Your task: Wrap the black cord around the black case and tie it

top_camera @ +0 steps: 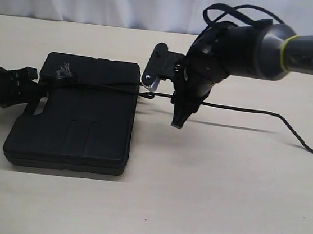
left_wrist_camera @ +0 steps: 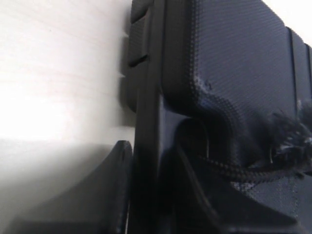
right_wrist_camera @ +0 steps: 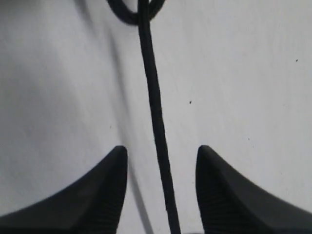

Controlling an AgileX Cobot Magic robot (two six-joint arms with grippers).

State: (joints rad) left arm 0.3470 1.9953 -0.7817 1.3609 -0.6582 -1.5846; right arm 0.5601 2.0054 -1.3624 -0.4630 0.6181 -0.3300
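The black cord [top_camera: 231,108] is lying stretched across the far part of the black case [top_camera: 76,125], its long axis running from 9 o'clock to 3 o'clock in the exterior view. Its knot and frayed tuft [top_camera: 65,73] are sitting on the lid near the handle edge. From the case's 3 o'clock edge the cord is leaving the lid and passing straight through the right gripper [right_wrist_camera: 161,151], then trailing over the table [top_camera: 192,200] toward 4 o'clock and out of the picture. The right wrist view is showing the two fingers [right_wrist_camera: 107,195] standing apart with the cord running between them, seemingly touching neither, so this claw is gaping and holding nothing. The case is lying flat at 9 o'clock from that claw, just beside it. At the case's own 9 o'clock edge the left gripper [top_camera: 34,88] is pinching the handle bar, one finger outside the edge and the other seemingly in the slot, so it appears to be pinning the case down. The right arm is plainly the nearer one to the free length. Since the cord is already lying in the gap, the coming move likely calls only for closing on it before it is pulled.
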